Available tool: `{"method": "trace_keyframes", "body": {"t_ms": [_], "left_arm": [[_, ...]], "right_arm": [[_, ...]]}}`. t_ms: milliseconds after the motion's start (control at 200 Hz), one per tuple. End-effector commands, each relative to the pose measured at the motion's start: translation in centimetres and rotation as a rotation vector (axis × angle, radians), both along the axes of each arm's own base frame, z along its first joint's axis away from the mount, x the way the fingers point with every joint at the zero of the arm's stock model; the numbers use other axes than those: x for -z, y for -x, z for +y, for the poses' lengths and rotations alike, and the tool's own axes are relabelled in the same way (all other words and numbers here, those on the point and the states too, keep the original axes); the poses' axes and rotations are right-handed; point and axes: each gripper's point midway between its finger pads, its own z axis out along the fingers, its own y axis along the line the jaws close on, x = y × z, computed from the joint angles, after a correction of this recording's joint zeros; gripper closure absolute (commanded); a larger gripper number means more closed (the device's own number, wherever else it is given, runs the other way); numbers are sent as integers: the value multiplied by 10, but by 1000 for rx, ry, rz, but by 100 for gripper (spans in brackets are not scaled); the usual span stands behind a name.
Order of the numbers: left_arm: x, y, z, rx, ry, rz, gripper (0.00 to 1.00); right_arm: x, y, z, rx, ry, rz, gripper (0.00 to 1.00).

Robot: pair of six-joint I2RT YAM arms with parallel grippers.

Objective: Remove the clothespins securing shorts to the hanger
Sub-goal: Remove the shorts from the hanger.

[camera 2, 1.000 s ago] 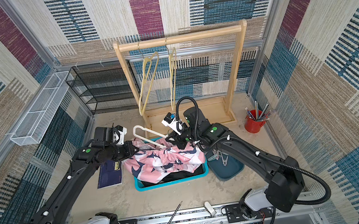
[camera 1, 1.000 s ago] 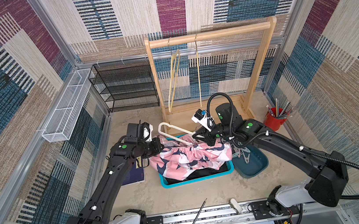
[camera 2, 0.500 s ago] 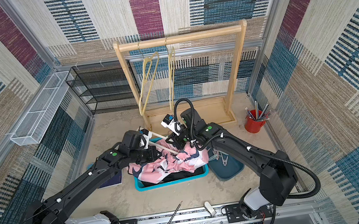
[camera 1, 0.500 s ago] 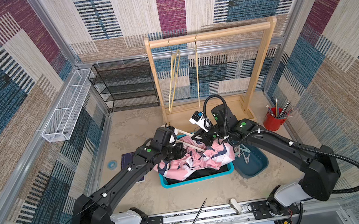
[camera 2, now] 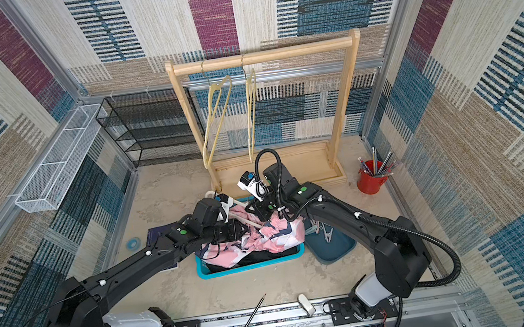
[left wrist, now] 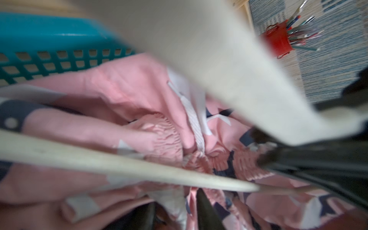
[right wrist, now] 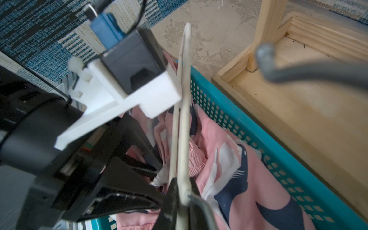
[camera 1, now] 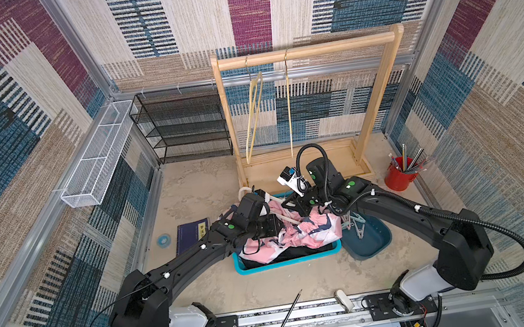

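The pink shorts point(camera 1: 309, 232) with the navy-and-white print lie bunched in the teal basket point(camera 1: 285, 262), over black fabric point(camera 1: 297, 252). A white hanger point(right wrist: 185, 119) runs across them. My right gripper point(right wrist: 184, 191) is shut on the hanger's neck, where its metal hook comes out. My left gripper point(left wrist: 175, 199) is pressed into the shorts point(left wrist: 119, 89) just under the hanger bar point(left wrist: 99, 159). Its jaws stand apart with white and pink material between them; I cannot tell whether that is a clothespin. Several clothespins point(camera 1: 357, 227) lie in the dark blue tray point(camera 1: 373, 242).
Behind the basket stands a wooden rack point(camera 1: 304, 48) with two yellow hangers point(camera 1: 254, 118). A red cup of pens point(camera 1: 400, 177) is at the right. A dark book point(camera 1: 191, 234) and a tape roll point(camera 1: 163, 239) lie left. A black wire shelf point(camera 1: 182, 126) stands at the back left.
My left arm swung in from left of the basket to over the shorts, and its jaws now stand apart. My right gripper kept its hold on the hanger and shifted slightly.
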Motion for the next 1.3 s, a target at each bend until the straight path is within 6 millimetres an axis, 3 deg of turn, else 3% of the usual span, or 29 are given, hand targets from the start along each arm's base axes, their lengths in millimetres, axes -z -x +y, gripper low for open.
{"method": "trace_keyframes", "body": {"t_ms": [0,150,305,496,651,926,1297], "left_arm": [[-21,-3,16,-20,-45,-88,34],[-51,4,39,2,-56,-119,9],[-83,2,74,-31,56,-145,6],[-107,-11,115,-83,156,-194,5],[-127,-18,116,-1,336,-208,10],[-144,-17,117,95,407,-251,16],[-136,-21,126,72,364,-256,16]], "right_arm": [[-15,3,4,-24,-52,-34,100],[-22,11,2,-37,-81,-46,100],[-21,18,1,-56,-95,-28,100],[-42,26,1,-88,-169,-45,100],[-62,33,3,-139,-238,-40,100],[-72,39,1,-191,-288,1,100],[-82,47,-4,-245,-338,22,100]]}}
